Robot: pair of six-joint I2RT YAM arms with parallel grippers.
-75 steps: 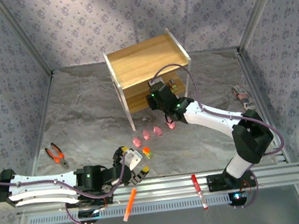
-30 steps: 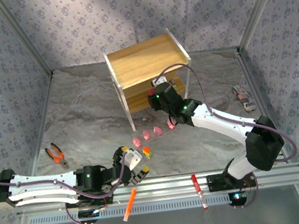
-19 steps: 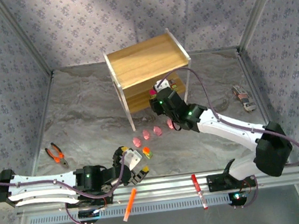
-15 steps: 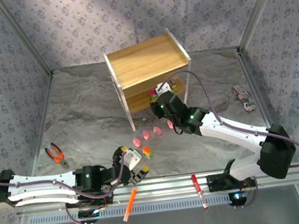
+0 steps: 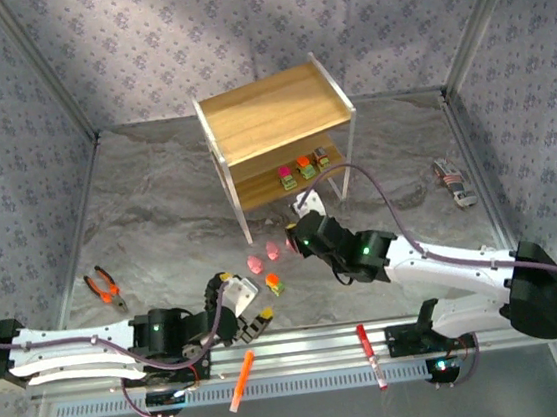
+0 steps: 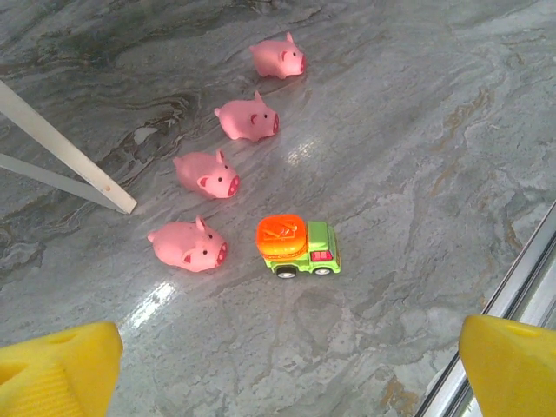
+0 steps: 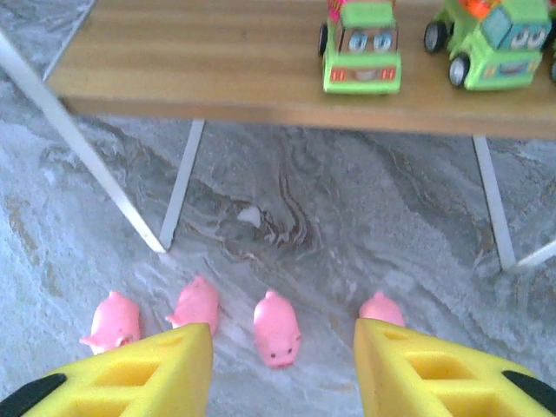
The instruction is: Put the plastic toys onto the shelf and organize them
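The wooden shelf (image 5: 278, 118) stands at the back, and three toy trucks (image 5: 303, 168) sit in a row on its lower tier; two of these trucks (image 7: 361, 43) face my right wrist camera from the board (image 7: 200, 61). My right gripper (image 5: 298, 238) (image 7: 282, 365) hangs open just in front of the shelf, above several pink pigs (image 7: 276, 327) lined up on the floor. An orange-topped green truck (image 5: 274, 285) (image 6: 298, 246) stands near the pigs (image 6: 207, 173). My left gripper (image 5: 245, 308) (image 6: 291, 373) is open and holds nothing, just short of that truck.
Orange-handled pliers (image 5: 105, 289) lie at the left. An orange marker (image 5: 242, 379) and a red pen (image 5: 372, 356) rest on the front rail. A small grey and red object (image 5: 454, 180) lies at the far right. White shelf legs (image 7: 178, 187) stand behind the pigs.
My right gripper has drawn back out of the shelf's lower tier and moved out towards the pigs, uncovering the trucks on the tier. The left arm has shifted slightly.
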